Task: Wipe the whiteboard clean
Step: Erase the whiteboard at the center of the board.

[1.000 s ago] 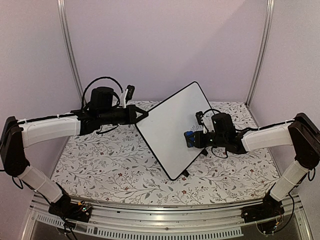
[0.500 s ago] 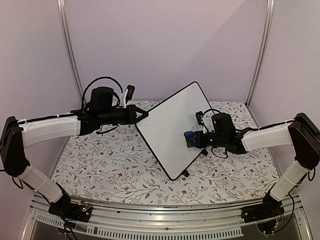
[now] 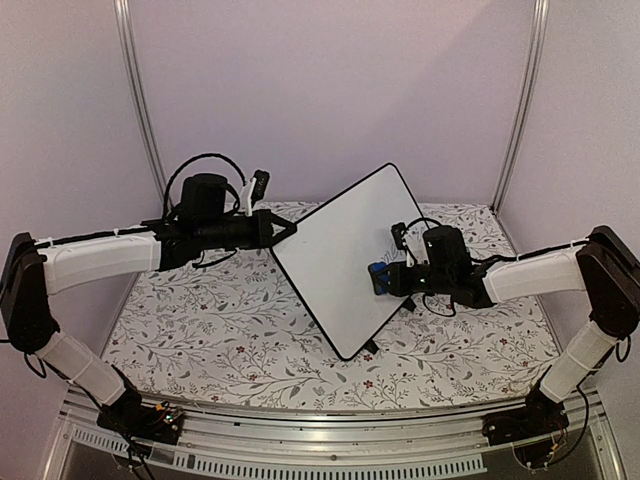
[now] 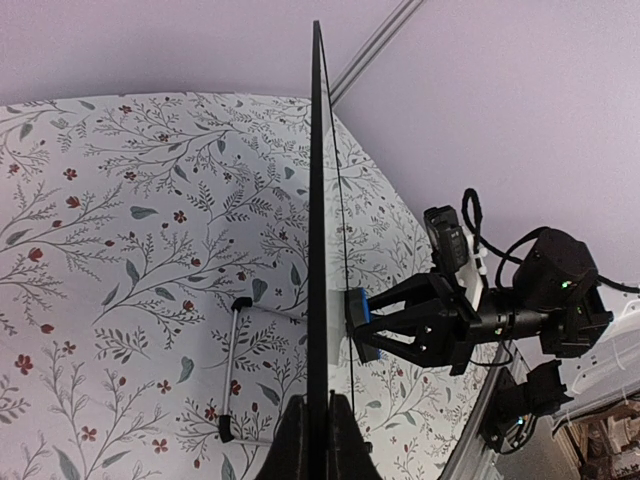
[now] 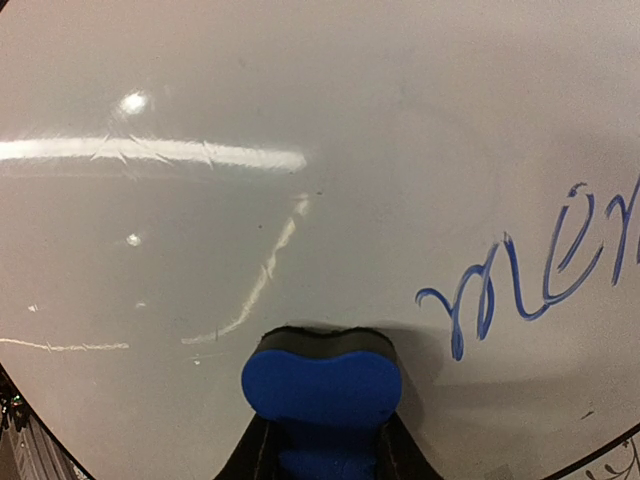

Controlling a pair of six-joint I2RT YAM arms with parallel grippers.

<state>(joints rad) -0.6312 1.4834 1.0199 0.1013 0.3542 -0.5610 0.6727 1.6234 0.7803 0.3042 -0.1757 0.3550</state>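
Note:
The whiteboard (image 3: 335, 250) is held tilted up above the table, one corner pointing toward the back wall. My left gripper (image 3: 289, 232) is shut on its left corner; the left wrist view shows the board edge-on (image 4: 317, 200) clamped between the left gripper's (image 4: 325, 410) fingers. My right gripper (image 3: 384, 278) is shut on a blue eraser (image 3: 377, 277), whose dark pad presses against the board's face (image 5: 300, 120). In the right wrist view the eraser (image 5: 322, 385) sits low in the middle, between the right gripper's (image 5: 322, 445) fingers. Blue cursive writing (image 5: 520, 280) lies just right of it.
Under both arms lies a floral tablecloth (image 3: 220, 330). A thin wire stand (image 4: 232, 370) juts from the back of the board. Lilac walls and metal posts (image 3: 140, 110) close in the back and sides. The metal rail (image 3: 330, 440) with the arm bases runs along the near edge.

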